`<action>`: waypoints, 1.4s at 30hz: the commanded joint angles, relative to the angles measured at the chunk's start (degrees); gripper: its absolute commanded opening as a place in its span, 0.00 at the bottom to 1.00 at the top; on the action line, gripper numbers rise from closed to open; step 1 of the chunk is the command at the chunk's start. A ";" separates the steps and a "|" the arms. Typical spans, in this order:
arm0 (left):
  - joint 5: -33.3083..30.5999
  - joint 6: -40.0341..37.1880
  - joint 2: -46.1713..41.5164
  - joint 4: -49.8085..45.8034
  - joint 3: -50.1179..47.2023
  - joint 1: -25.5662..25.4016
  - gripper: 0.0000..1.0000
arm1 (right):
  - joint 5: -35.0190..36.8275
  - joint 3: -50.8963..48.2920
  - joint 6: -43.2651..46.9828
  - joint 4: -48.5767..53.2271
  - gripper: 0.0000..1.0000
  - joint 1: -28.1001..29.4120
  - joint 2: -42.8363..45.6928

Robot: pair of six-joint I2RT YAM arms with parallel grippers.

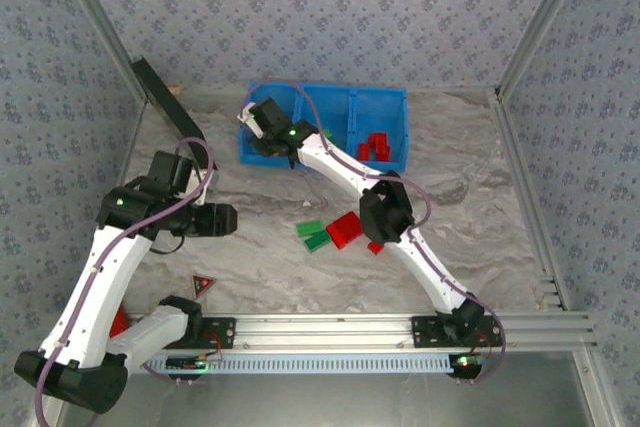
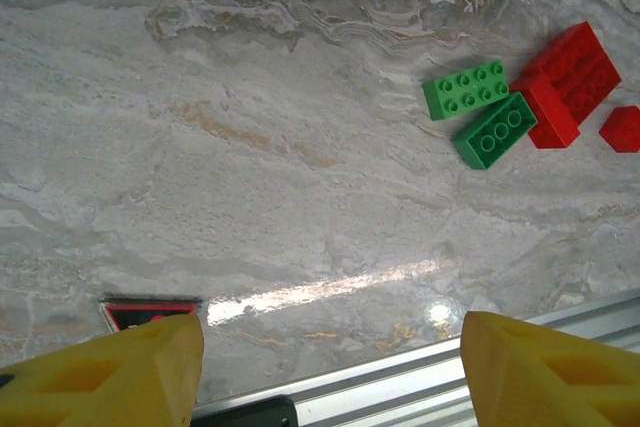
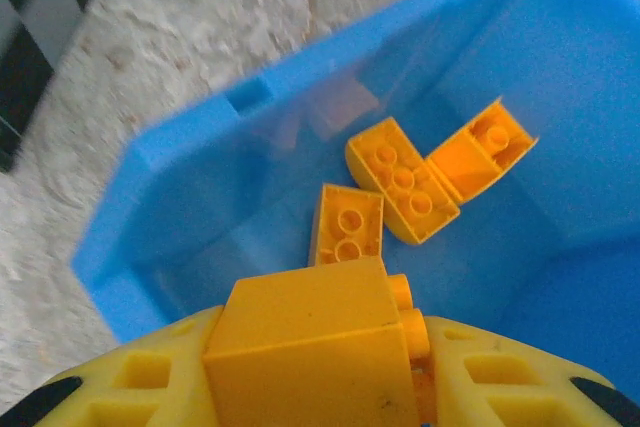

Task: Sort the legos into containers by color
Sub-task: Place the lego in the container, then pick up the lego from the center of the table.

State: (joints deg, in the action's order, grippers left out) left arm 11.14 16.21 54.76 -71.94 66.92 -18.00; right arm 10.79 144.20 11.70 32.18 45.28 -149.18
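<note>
We log the right gripper [image 1: 258, 119] clamped on a yellow-orange brick [image 3: 300, 347] over the left compartment of the blue bin [image 3: 170, 147] at 11 o'clock, left gripper [image 2: 330, 367] open; released high, it could bounce off the bricks inside [image 3: 400, 182] onto the bench [image 2: 250, 147].

The bench [image 1: 480, 197] is gray and white with wavy brown lines, like stone. A small red and black triangle [image 1: 203, 285] lies flat on it near the front. A long silver metal rail [image 1: 400, 327] runs along the front edge of the bench. A black board [image 1: 165, 97] sits at the far left side, with a little tan piece [image 1: 176, 90] just beside it. The walls [image 1: 320, 7] have blue paper with tiny flowers. Silver metal bars [image 1: 535, 22] run up the corners.
</note>
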 commanded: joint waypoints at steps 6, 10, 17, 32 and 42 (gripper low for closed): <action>2.42 -0.56 0.68 -1.89 -0.37 0.33 0.70 | -0.24 2.08 1.58 -0.33 0.46 -2.01 -1.94; 3.42 -0.56 1.04 -1.36 -1.34 0.33 0.70 | -0.75 4.40 2.09 -0.52 0.59 -2.28 -2.51; 3.71 1.24 1.94 1.80 -3.02 -1.49 0.70 | -2.50 4.97 1.44 0.05 0.70 -2.58 1.33; -4.19 4.45 19.93 19.83 -5.72 -25.64 0.70 | -3.06 -32.49 -11.60 4.86 0.77 -3.69 41.45; -3.67 0.84 34.41 26.55 -2.82 -32.35 0.72 | 2.92 -61.71 -24.95 12.57 0.87 -4.87 74.75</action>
State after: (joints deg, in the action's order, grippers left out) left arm 7.66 18.94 86.70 -47.75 61.82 -49.19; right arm 11.18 86.76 -6.96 39.33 40.60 -79.77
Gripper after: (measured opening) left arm 0.721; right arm 0.866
